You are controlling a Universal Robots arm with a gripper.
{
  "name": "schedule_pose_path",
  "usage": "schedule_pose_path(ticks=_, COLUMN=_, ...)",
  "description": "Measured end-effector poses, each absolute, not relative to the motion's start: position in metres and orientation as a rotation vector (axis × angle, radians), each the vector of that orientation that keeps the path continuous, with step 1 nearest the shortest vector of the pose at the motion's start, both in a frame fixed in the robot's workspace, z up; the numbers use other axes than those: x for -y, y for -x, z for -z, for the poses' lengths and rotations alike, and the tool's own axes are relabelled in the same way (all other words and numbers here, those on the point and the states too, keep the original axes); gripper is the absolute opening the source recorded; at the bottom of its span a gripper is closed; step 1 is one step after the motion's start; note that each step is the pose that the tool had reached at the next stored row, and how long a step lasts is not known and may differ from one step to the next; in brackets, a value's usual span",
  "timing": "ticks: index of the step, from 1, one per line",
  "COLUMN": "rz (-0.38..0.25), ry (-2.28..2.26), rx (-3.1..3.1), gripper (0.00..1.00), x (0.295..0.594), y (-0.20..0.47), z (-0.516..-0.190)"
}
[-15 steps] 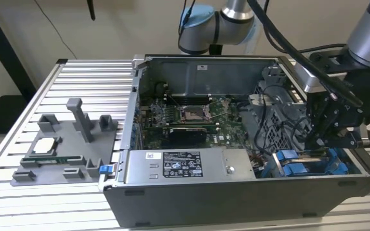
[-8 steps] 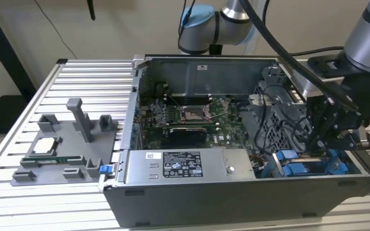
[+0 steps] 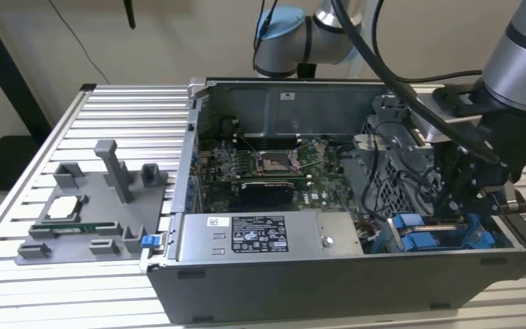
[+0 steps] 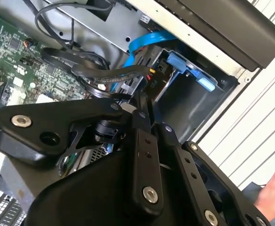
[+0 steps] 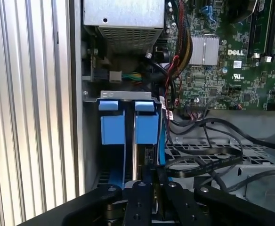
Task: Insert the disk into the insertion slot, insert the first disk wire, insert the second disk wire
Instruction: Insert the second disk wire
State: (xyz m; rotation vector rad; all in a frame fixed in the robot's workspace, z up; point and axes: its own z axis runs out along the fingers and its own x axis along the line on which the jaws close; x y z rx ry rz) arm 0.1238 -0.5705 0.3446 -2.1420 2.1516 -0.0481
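The arm's hand [image 3: 468, 205] is down inside the computer case [image 3: 336, 288] at the exterior view's right, over the drive bay [image 5: 123, 96] w/ its blue plastic parts. In both wrist views the two black fingers [image 5: 142, 200] stand v. close together – narrow, nearly touching – and seem to pinch a small dark plug [image 4: 149, 87] at their tips, though what exactly is between them is hard to make out. Black cables [image 4: 100, 70] and a blue flat cable [image 4: 151, 40] run by the plug. In the first wrist view two blue carrier tabs [image 5: 128, 125] sit side by side in the bay mouth, and the disk [image 5: 143, 155] shows edge-on as a thin dark slab below the one nearer the motherboard [image 5: 222, 56] – so it's already in the slot. The grey power-supply box [image 3: 254, 236] lies just beside the bay (toward the exterior view's left). The case stands on a ribbed metal worktop [image 3: 107, 110], w/ a grey fixture tray [image 3: 90, 219] right beside it at the exterior view's left. A person's hand [image 4: 274, 193] shows at the edge of the second wrist view.
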Motion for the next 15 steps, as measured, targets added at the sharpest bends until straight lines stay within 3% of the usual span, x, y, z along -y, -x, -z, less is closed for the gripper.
schedule_pose_path(ticks=12, rz=0.054, ry=2.139, rx=-2.150, gripper=0.00, x=0.5699, y=-0.1257, z=-0.3337)
schedule_pose_path(ticks=13, rz=0.052, ry=2.138, rx=-2.149, gripper=1.00, x=0.5698, y=-0.1258, z=-0.3336)
schedule_pose_path(ticks=15, rz=0.052, ry=2.137, rx=-2.150, gripper=1.00, x=0.5699, y=-0.1258, z=-0.3413)
